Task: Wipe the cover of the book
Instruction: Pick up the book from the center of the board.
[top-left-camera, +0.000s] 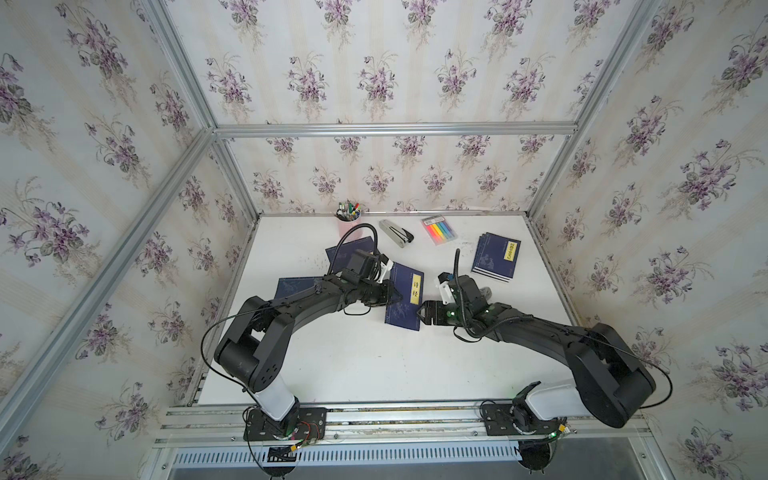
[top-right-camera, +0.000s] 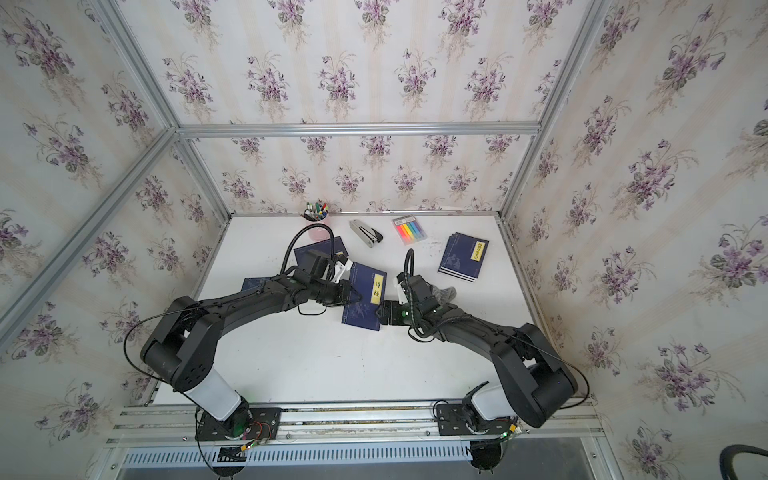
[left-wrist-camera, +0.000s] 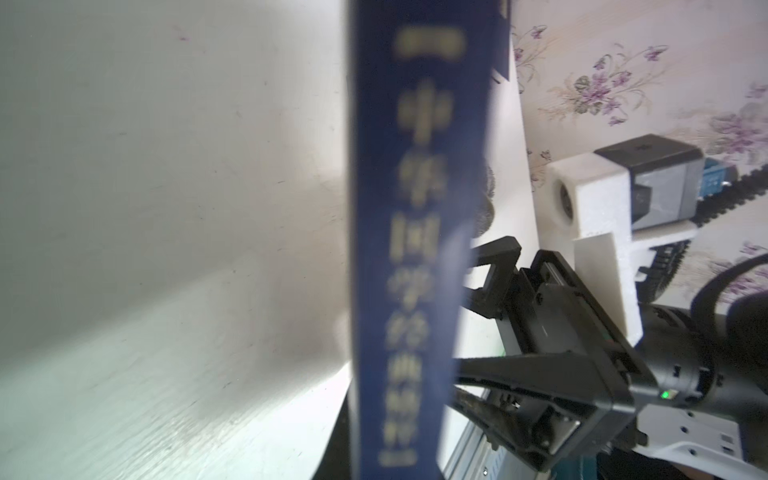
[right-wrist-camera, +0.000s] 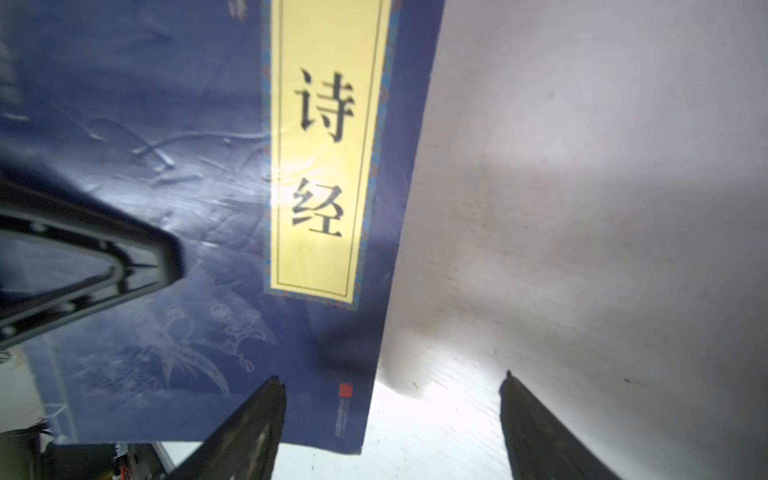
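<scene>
Robot lab test cell, dressed as a home study. Evidence: the cage is built from silver aluminium extrusion bars and lined with cream wallpaper panels printed with purple flowers. A black left arm and black right arm are bolted to a slotted aluminium base rail along a white tabletop. A white plastic camera mount is fitted at the right wrist.

Desk props are laid beyond the left gripper and right gripper:
- pink pen cup stuffed with markers
- grey-and-black stapler
- clear pack of rainbow sticky flags
- stack of dark blue paperback books

One dark blue paperback book with a yellow title strip is seen at the left gripper.
</scene>
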